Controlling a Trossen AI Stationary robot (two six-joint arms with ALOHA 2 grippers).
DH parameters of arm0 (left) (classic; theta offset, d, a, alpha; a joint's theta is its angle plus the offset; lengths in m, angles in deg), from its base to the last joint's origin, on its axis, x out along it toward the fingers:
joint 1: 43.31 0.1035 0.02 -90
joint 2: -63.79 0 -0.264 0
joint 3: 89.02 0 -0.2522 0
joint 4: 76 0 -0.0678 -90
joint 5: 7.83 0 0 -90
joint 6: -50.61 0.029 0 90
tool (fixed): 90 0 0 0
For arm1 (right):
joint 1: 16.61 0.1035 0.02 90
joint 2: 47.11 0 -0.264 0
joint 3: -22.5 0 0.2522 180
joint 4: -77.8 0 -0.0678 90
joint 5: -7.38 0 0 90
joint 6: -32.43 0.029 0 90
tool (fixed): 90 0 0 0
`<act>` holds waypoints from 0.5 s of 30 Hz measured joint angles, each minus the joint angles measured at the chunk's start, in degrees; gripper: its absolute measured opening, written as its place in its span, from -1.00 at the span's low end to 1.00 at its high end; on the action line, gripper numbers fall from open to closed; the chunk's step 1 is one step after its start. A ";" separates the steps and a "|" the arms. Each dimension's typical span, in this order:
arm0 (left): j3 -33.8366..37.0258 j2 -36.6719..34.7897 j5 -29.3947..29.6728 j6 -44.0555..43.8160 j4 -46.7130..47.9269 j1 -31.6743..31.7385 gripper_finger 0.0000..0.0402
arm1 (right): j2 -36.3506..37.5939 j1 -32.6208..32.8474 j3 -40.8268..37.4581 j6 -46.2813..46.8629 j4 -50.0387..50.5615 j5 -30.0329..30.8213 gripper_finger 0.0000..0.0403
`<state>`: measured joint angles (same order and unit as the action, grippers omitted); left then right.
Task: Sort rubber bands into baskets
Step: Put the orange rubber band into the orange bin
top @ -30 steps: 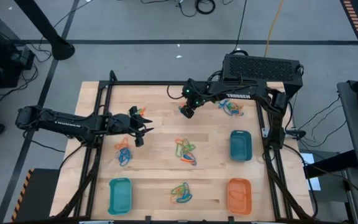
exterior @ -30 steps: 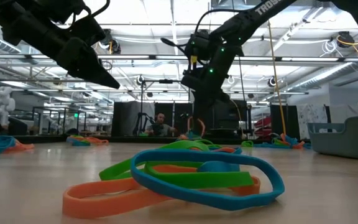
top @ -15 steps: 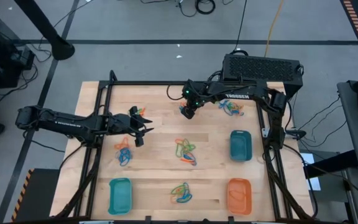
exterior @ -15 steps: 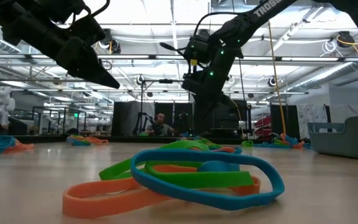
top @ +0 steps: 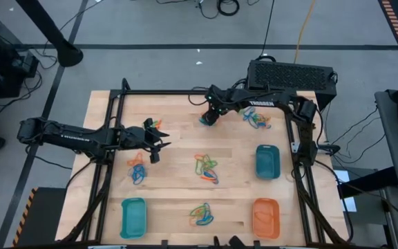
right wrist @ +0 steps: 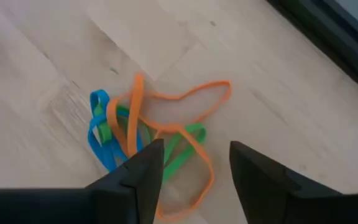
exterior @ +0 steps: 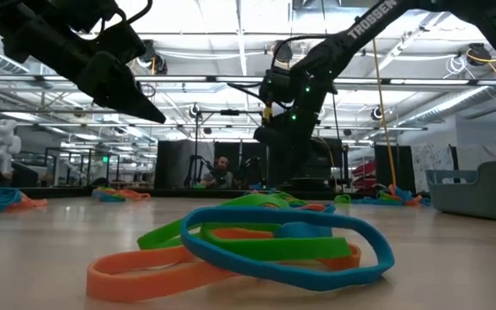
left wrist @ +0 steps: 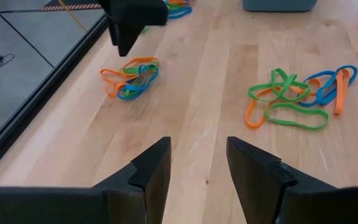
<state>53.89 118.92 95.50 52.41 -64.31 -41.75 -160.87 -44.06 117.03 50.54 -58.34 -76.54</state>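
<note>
Two arms carry white "TROSSEN" lettering; the right claw, fingers apart and empty, hangs just above tangled rubber bands.

Matt rubber on pale wood

Thin orange, green and blue rubber bands lie matt and smooth on a pale, grained wooden tabletop; teal plastic basket slightly glossy.

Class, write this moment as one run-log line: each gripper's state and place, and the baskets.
right gripper: open, over tangled rubber bands, far edge | left gripper: open, waiting left | baskets: no bands seen inside
</note>
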 joint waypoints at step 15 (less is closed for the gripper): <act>0.00 0.00 -0.04 0.03 0.09 -0.02 -0.19 | -7.67 -0.83 0.31 -4.04 -3.28 -1.47 -0.28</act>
<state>53.89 118.92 95.45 52.44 -64.22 -41.77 -168.54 -44.89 117.34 46.51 -61.62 -78.00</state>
